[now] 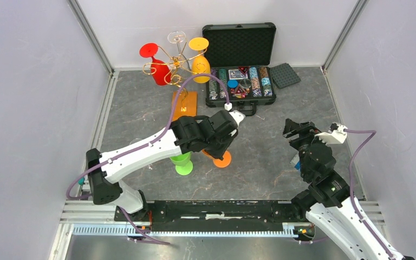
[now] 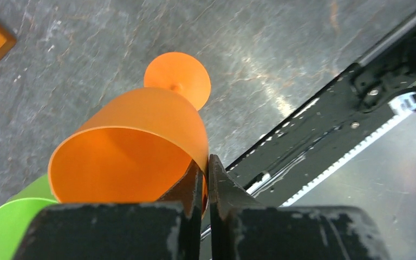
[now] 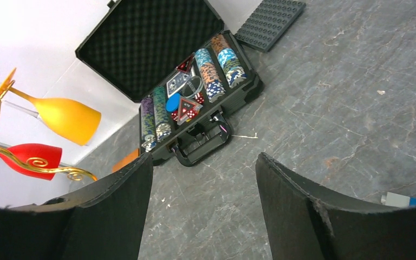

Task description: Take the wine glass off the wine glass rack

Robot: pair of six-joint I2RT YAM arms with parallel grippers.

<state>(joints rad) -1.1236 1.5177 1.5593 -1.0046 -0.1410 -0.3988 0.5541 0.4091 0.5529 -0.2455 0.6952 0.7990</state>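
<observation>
Left pincer point(image 2: 207, 165) grips orange wine glass point(image 2: 141, 124); grey table point(image 2: 86, 49), pale walls point(image 1: 27, 81).

The left arm point(image 1: 141, 151) stretches forward and inward, the left gripper point(image 2: 207, 162) pinched tight on the orange wine glass point(image 2: 141, 124) rim; the right arm point(image 1: 325, 179) stands folded, the right gripper point(image 3: 205, 158) spread wide.

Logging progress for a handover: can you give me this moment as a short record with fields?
left gripper: shut on rim of orange plastic wine glass, off the rack
right gripper: open, empty
golden-copper wire rack: red glass, yellow glass, clear glass hanging
green plastic wine glass: upright on table beside orange one
open black chip case: right of rack, no gripper near
</observation>
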